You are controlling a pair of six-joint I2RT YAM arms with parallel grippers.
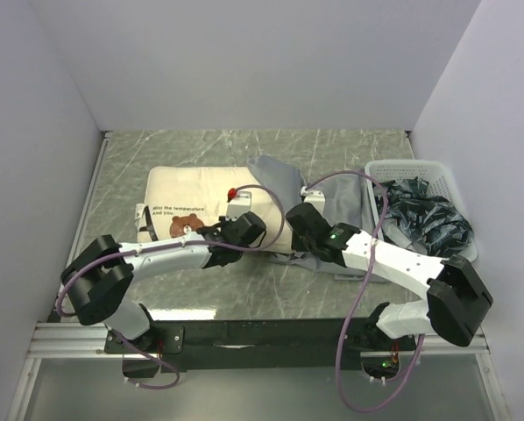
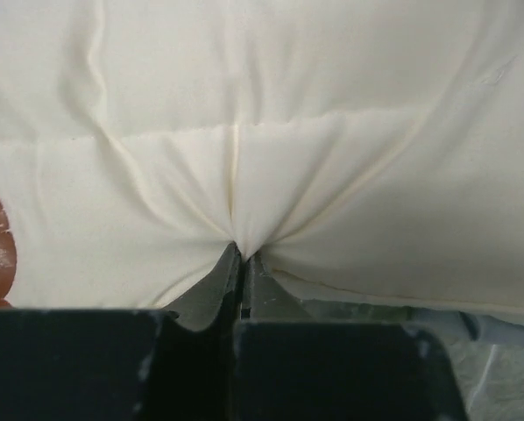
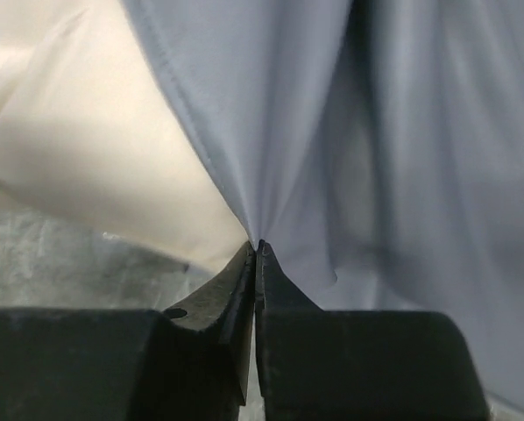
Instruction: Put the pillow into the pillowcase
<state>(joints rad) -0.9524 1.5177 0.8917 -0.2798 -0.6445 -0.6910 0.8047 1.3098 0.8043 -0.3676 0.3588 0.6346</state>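
Pillow (image 1: 187, 189) sits right in front of the left hand (image 2: 242, 253), which is pinching a fold of the cream cover so the fabric puckers toward its tips. Same deal with the right hand (image 3: 258, 248): it's clamped on an edge of the grey pillowcase (image 3: 376, 132), with the pillow just off to its left, touching the case. Both lie on the marbled surface (image 1: 201, 149). White basket (image 1: 415, 171) sits off to the right of the right hand.
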